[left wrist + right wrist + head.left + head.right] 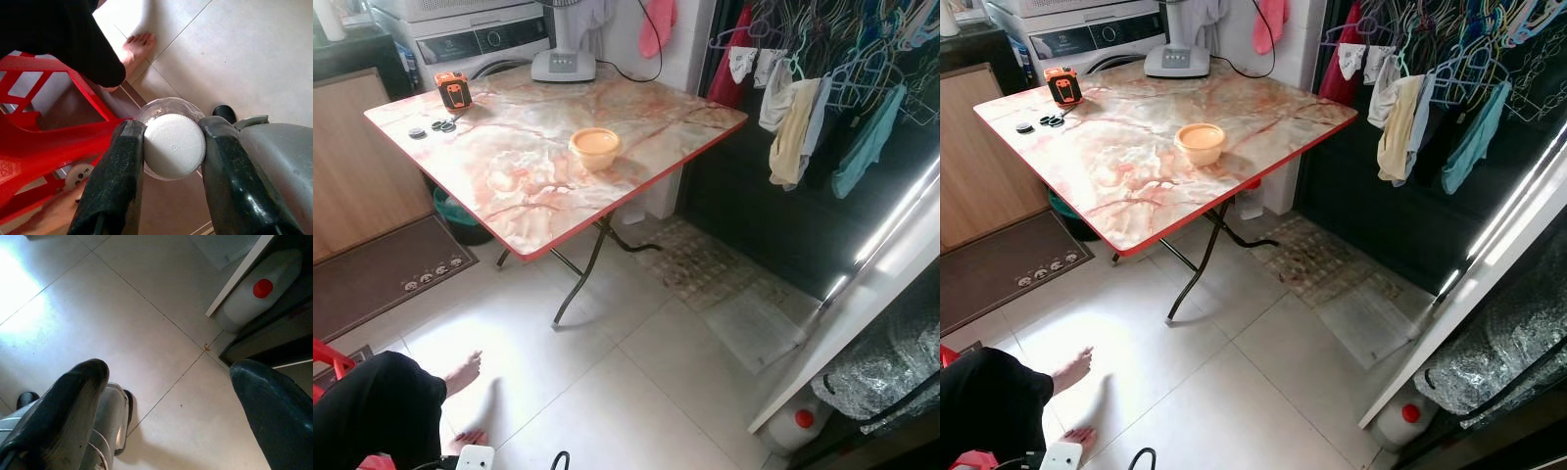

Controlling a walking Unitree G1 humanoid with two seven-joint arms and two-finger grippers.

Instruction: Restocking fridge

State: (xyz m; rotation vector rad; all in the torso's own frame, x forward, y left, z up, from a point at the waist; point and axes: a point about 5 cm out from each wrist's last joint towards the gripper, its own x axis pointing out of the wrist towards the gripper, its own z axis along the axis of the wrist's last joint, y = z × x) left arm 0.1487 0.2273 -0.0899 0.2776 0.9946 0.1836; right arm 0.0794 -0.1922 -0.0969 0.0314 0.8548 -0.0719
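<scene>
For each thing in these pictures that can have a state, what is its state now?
left gripper: shut on the white-capped bottle, cap on.
right gripper: open, holding nothing, above the floor.
orange bowl: upright on the marble-look table.
white jug: red cap on, on the floor.
clothes: hanging on hangers.

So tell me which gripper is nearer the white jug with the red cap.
Right. The right gripper hangs open over floor tiles beside the jug; the left gripper clamps a white-capped bottle by the red chair.

Glossy marble-patterned table (pixel 519 166), smooth floor tiles (pixel 636 392), clear plastic bottle (pixel 168 110) with ribbed white cap (pixel 173 146)
</scene>
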